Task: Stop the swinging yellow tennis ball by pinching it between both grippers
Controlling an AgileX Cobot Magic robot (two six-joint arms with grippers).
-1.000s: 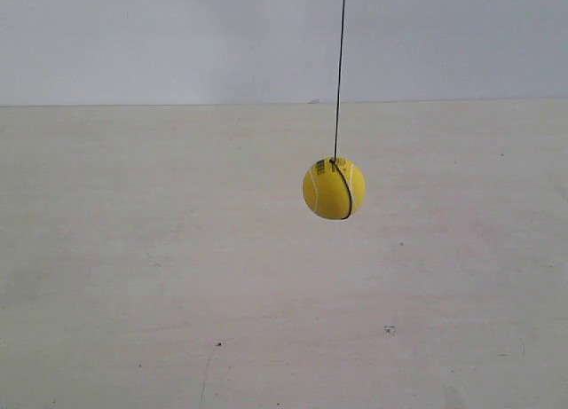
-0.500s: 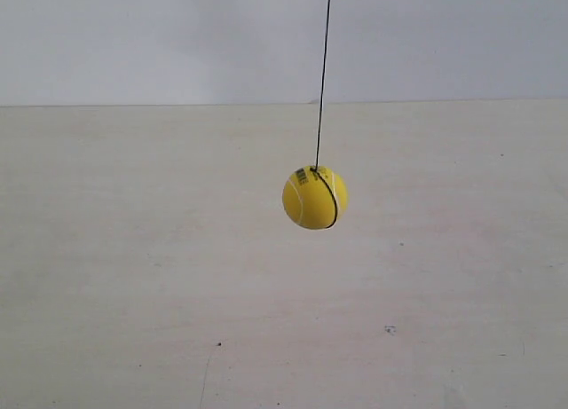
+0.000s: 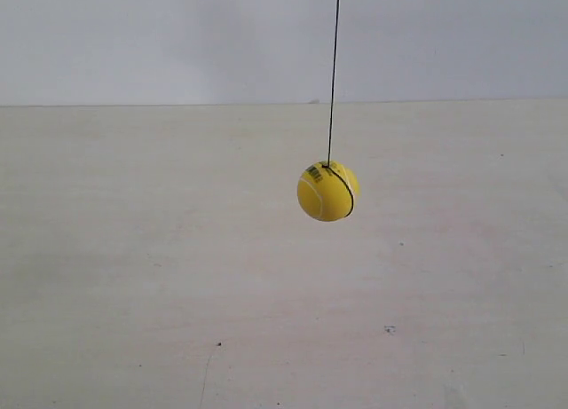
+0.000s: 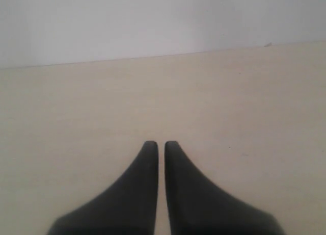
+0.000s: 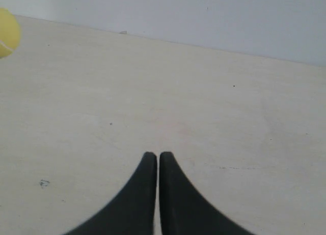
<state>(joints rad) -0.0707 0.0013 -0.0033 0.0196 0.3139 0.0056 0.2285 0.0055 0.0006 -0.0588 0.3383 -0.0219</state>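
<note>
The ball [image 3: 327, 192] is hanging on its string [image 3: 333, 72] in mid-air above the table [image 3: 133, 320], touching nothing, with the wall [image 3: 177, 36] behind it. The string is leaning slightly off plumb, with the ball sitting a little toward the exterior view's left of where the string is leaving the frame. I am judging it to be in mid-swing rather than at rest. Neither arm is showing in the exterior view.

The left gripper [image 4: 161, 143] is pointing out over bare table with its jaws drawn almost together. Only a thin slit is showing between the tips, and it is gripping nothing. The right gripper [image 5: 155, 154] is sitting the same way: tips nearly touching, nothing between them.

What is mattering for the coming move is where the ball is lying from each gripper. It is peeking in at the very edge of the right wrist view, far off that gripper's pointing line and well apart from its tips, while the left wrist view is not catching it at all. So only the right arm is sighting it, and which arm is nearer I cannot tell. The pinch is not yet begun, and each arm is likely needing to bring its tips in from opposite sides, level with the ball's middle
</note>
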